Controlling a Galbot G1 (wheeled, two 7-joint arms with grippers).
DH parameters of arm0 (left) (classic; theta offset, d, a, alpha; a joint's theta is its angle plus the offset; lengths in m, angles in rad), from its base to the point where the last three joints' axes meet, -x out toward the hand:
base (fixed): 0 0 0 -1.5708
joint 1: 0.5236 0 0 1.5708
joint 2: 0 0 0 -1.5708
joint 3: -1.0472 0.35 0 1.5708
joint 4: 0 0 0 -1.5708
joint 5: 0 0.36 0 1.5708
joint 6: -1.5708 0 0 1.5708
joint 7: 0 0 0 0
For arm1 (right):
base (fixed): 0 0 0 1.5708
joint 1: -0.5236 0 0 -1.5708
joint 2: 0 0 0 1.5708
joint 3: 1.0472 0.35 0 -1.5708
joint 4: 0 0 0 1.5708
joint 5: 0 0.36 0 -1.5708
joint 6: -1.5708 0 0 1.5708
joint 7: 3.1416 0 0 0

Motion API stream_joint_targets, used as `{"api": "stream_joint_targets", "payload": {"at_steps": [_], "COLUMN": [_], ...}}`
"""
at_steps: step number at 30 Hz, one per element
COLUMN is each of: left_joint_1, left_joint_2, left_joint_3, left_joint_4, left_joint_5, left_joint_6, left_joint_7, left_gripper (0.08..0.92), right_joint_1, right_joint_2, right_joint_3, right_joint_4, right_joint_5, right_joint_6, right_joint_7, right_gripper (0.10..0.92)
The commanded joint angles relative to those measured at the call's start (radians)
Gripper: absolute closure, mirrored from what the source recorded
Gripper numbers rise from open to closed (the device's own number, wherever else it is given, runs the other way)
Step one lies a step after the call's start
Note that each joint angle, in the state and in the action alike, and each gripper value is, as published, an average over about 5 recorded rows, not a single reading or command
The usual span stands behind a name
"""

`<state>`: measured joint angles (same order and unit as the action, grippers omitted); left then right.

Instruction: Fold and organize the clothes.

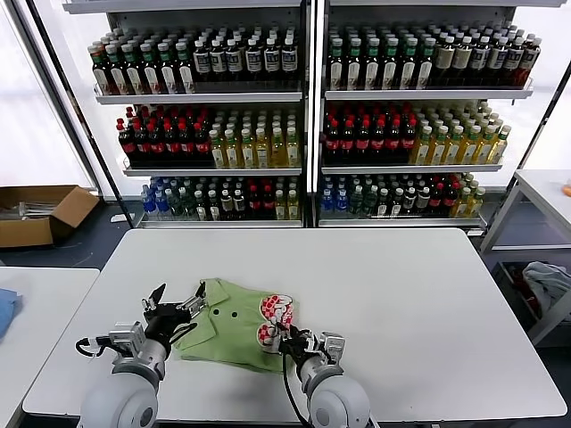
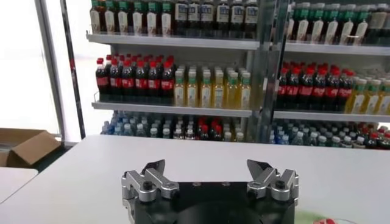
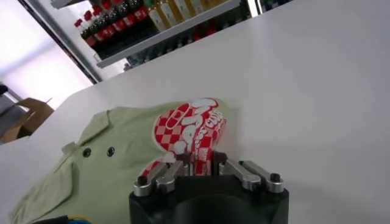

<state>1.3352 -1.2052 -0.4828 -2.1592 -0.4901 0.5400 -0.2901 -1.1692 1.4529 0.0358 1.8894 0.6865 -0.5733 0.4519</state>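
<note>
Inspecting left side: my left gripper (image 1: pixel 175 309) hangs at the shirt's left edge near the collar, fingers spread wide, nothing between them.
Shirt position: the light green shirt (image 1: pixel 234 332) lies print-up and rumpled on the near part of the white table (image 1: pixel 401 294), between my two arms.
Right side: my right gripper (image 3: pixel 203 165) sits at the shirt's right edge, fingers drawn in on a pinch of the checkered print (image 3: pixel 192 130).
Risk, grip: I judge the pinch shallow; the thin cloth could slip free on lifting.
Risk, layers: the bunched fabric may mean I hold several layers, so a fold would come out crooked.
Risk, left: my empty left gripper leaves that side unanchored; the whole shirt could drag.
Surface: smooth, plain white, offering little friction.
Room: a cardboard box (image 1: pixel 40 212) on the floor at far left, bottle-filled shelves (image 1: pixel 312 98) behind the table, a side table (image 1: pixel 549 192) at right.
</note>
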Motion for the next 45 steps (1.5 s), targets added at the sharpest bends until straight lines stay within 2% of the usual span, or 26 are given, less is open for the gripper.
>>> {"api": "stream_joint_targets", "payload": {"at_steps": [1, 4, 7, 14, 18, 24, 30, 33, 35, 41, 45], "left_joint_1": [0.015, 0.029, 0.039, 0.057, 0.057, 0.063, 0.071, 0.078, 0.082, 0.089, 0.090], "left_joint_2": [-0.039, -0.052, -0.058, -0.071, -0.084, -0.098, -0.103, -0.106, -0.109, -0.115, -0.122], "left_joint_3": [-0.022, -0.024, -0.026, -0.023, -0.010, 0.008, 0.009, 0.012, 0.013, 0.015, 0.024], "left_joint_4": [-0.020, -0.036, -0.050, -0.068, -0.070, -0.077, -0.084, -0.086, -0.087, -0.085, -0.083], "left_joint_5": [0.003, 0.005, 0.006, 0.009, 0.016, 0.029, 0.032, 0.037, 0.040, 0.044, 0.049], "left_joint_6": [0.001, 0.001, 0.001, 0.001, 0.002, 0.004, 0.006, 0.006, 0.006, 0.005, 0.005], "left_joint_7": [-0.002, -0.002, -0.002, -0.003, -0.004, -0.003, -0.003, -0.003, -0.002, -0.001, 0.000], "left_gripper": [0.177, 0.177, 0.177, 0.177, 0.177, 0.177, 0.177, 0.177, 0.177, 0.177, 0.177], "right_joint_1": [-0.002, -0.008, -0.013, 0.015, 0.048, 0.065, 0.044, 0.032, 0.022, -0.024, -0.053], "right_joint_2": [-0.020, -0.033, -0.053, -0.163, -0.216, -0.212, -0.210, -0.206, -0.205, -0.198, -0.188], "right_joint_3": [-0.005, 0.001, 0.011, 0.095, 0.145, 0.189, 0.207, 0.210, 0.213, 0.212, 0.183], "right_joint_4": [0.020, 0.036, 0.057, 0.102, 0.041, -0.092, -0.089, -0.060, -0.028, 0.192, 0.285], "right_joint_5": [-0.069, -0.091, -0.124, -0.162, -0.198, -0.344, -0.353, -0.362, -0.373, -0.436, -0.463], "right_joint_6": [0.007, 0.005, 0.000, -0.007, -0.007, -0.002, -0.004, 0.000, 0.011, 0.048, 0.057], "right_joint_7": [-0.013, -0.020, -0.031, -0.086, -0.135, -0.189, -0.210, -0.214, -0.212, -0.213, -0.208], "right_gripper": [0.804, 0.882, 0.917, 0.918, 0.918, 0.918, 0.918, 0.891, 0.844, 0.671, 0.558]}}
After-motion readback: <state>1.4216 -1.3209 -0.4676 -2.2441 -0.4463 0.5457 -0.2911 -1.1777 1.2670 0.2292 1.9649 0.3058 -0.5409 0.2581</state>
